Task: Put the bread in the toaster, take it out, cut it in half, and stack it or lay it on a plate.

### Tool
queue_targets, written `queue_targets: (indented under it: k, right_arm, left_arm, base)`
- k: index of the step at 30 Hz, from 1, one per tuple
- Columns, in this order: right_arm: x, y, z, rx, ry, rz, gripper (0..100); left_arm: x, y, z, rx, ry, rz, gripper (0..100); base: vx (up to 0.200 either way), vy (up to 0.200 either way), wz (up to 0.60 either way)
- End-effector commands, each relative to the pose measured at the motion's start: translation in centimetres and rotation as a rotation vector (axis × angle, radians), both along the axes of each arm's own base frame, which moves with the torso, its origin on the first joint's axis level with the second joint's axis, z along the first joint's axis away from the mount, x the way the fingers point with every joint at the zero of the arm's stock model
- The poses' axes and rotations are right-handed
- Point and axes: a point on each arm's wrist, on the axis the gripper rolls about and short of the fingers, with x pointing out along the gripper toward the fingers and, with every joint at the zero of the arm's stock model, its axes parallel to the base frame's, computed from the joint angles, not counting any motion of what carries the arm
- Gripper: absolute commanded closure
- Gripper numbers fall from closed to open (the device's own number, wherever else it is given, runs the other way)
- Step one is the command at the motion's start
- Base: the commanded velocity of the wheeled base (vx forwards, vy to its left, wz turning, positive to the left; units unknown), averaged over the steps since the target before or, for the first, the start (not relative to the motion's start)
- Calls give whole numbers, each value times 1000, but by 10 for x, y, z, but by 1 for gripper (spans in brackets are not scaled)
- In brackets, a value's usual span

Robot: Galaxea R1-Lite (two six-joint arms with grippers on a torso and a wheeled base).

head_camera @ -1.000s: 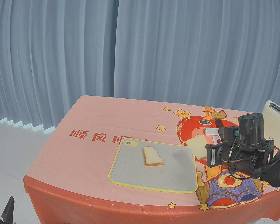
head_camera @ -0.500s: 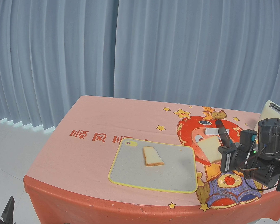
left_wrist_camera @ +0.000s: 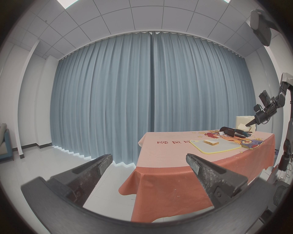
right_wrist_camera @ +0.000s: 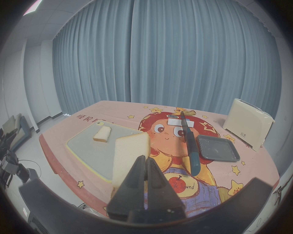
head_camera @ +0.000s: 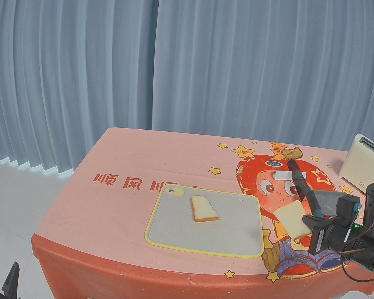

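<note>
Head view: a half slice of bread [head_camera: 291, 219] is held on edge, pinched at one side by the right gripper [head_camera: 307, 221], whose jaws are closed onto it, just off the right edge of the cutting board [head_camera: 230, 241]. A second piece [head_camera: 204, 209] is laid on that board. Bread is judged light, soft and easily crushed, so a gentle hold near the crust is advised. The left gripper [left_wrist_camera: 149, 158] is spread wide, empty, well away from the board. Red characters [head_camera: 125, 182] are printed on the tablecloth [head_camera: 143, 152] behind the board; the small label on the toaster [head_camera: 367, 163] reads 山本.
</note>
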Motion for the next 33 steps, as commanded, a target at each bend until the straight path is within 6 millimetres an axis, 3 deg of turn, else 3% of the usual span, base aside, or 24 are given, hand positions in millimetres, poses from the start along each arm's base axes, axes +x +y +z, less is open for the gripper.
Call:
queue_targets:
  k: [1, 33]
  right_arm:
    - [-8, -4, 7, 23, -33, 9, 100]
    - [-24, -13, 24, 54, -121, 16, 100]
  left_arm:
    - [1, 0, -5, 0, 19, 0, 0]
    - [1, 0, -5, 0, 19, -3, 0]
  base:
    - [0, 0, 0]
    - [0, 0, 0]
